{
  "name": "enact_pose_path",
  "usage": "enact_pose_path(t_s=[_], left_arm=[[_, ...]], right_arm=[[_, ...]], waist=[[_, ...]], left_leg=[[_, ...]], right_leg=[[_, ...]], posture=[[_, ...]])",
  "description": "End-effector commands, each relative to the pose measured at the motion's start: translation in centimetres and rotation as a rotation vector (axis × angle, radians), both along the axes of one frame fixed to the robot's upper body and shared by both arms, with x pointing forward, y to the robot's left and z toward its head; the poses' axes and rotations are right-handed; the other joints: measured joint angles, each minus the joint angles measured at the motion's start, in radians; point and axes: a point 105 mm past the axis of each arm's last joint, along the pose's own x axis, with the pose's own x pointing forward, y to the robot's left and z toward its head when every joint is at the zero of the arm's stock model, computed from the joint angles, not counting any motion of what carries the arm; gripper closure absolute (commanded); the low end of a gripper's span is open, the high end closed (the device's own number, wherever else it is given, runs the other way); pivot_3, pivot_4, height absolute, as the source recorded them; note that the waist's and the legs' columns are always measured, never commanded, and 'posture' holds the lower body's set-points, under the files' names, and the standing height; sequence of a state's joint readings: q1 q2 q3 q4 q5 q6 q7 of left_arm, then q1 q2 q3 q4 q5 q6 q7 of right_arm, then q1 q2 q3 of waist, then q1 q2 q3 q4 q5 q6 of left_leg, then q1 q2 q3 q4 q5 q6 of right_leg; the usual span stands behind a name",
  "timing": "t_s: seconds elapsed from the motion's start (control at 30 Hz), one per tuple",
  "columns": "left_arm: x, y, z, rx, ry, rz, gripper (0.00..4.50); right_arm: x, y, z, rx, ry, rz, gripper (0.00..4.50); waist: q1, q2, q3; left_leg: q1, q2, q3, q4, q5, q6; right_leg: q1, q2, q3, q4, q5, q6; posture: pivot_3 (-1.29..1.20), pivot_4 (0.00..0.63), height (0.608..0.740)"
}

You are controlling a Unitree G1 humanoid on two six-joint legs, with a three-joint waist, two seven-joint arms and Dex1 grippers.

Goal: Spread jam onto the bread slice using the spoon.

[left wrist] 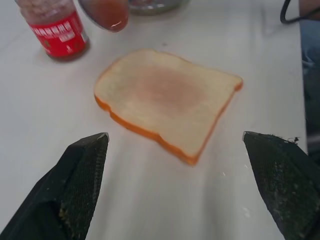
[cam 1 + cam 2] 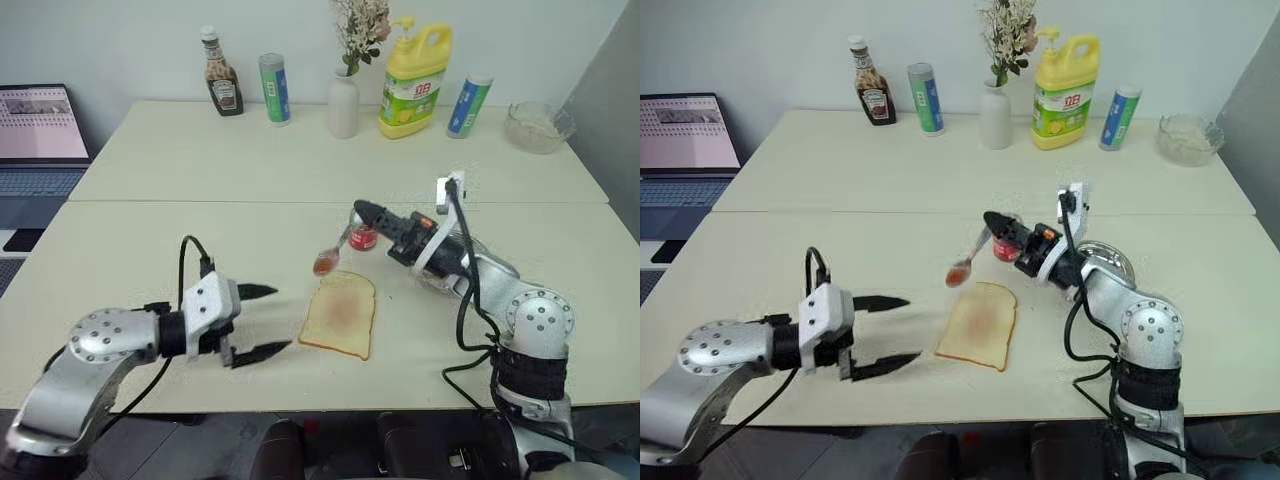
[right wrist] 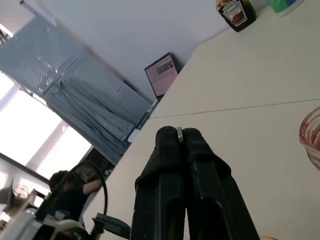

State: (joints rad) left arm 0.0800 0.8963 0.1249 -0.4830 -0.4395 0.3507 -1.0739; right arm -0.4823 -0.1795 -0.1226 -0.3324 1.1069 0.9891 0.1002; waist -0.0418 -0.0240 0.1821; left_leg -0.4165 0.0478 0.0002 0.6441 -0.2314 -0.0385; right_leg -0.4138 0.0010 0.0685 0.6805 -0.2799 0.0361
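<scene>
spoon (image 2: 331,252) in right jaws – over bread slice (image 2: 340,313)

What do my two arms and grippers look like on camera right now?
Both arms are silver-grey metal with round joint housings and black cuffs. The left gripper has a white wrist block, two pointed black fingers and a looping black cable. The right gripper has matching black fingers, a white wrist bracket and black cables down its forearm.
</scene>
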Motion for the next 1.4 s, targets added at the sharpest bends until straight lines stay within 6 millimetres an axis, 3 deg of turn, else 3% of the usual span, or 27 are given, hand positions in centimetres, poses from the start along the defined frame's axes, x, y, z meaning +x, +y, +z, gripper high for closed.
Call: enact_pose_path(t_s=[0.03, 0.23, 0.5, 0.8, 0.97, 1.2, 1.4], left_arm=[[-0.5, -0.3, 1.0, -0.006, -0.046, -0.032, 0.0], [-1.5, -0.2, -0.4, -0.008, -0.018, -0.049, 0.0], [-1.4, 0.2, -1.3, -0.014, -0.017, -0.046, 0.0], [-1.0, 0.2, -1.3, -0.015, -0.024, -0.042, 0.0], [-0.7, -0.1, -0.9, -0.027, -0.034, -0.04, 0.0], [-0.7, -0.4, -0.7, -0.034, -0.037, -0.045, 0.0], [-0.5, -0.8, -0.5, -0.037, -0.043, -0.051, 0.0]], right_arm=[[-0.4, 0.1, -0.1, -0.072, -0.122, 0.005, 4.48], [-1.5, 0.3, -1.8, -0.251, -0.289, 0.043, 4.48], [-2.4, 1.3, -1.9, -0.217, -0.318, 0.082, 4.48], [-3.2, 2.3, -0.6, -0.222, -0.468, 0.127, 4.48], [-5.0, 3.5, -0.7, -0.334, -0.654, 0.247, 4.48], [-5.0, 3.3, -0.3, -0.369, -0.769, 0.227, 4.48], [-3.4, 0.9, -1.2, -0.209, -0.492, 0.111, 4.48]], waist=[[0.001, 0.0, 0.0], [0.0, 0.0, 0.0], [0.001, 0.0, 0.0], [0.001, 0.0, 0.0], [0.001, 0.0, 0.0], [0.002, -0.001, 0.0], [0.006, -0.001, -0.001]], left_leg=[[0.0, 0.0, 0.0, 0.0, 0.0, 0.0], [0.0, 0.0, 0.0, 0.0, 0.0, 0.0], [0.0, 0.001, 0.0, 0.001, 0.0, 0.0], [0.0, 0.001, 0.0, 0.001, 0.0, 0.0], [0.0, 0.001, 0.0, 0.001, 0.0, 0.0], [0.001, 0.001, 0.0, 0.001, 0.0, 0.0], [0.001, 0.001, -0.001, 0.001, 0.0, 0.0]], right_leg=[[0.0, 0.0, 0.0, 0.0, 0.0, 0.0], [0.0, 0.0, 0.0, 0.0, 0.0, 0.0], [0.0, 0.001, 0.0, 0.001, 0.0, 0.0], [0.0, 0.001, 0.0, 0.001, 0.0, 0.0], [0.0, 0.001, 0.0, 0.001, 0.0, 0.0], [0.0, 0.001, 0.0, 0.001, 0.0, 0.0], [0.001, 0.001, 0.0, 0.001, 0.0, 0.0]], posture=[[0.0, 0.15, 0.74], [0.0, 0.15, 0.74], [0.0, 0.15, 0.74], [0.0, 0.15, 0.74], [0.0, 0.15, 0.74], [0.0, 0.15, 0.74], [0.0, 0.15, 0.74]])
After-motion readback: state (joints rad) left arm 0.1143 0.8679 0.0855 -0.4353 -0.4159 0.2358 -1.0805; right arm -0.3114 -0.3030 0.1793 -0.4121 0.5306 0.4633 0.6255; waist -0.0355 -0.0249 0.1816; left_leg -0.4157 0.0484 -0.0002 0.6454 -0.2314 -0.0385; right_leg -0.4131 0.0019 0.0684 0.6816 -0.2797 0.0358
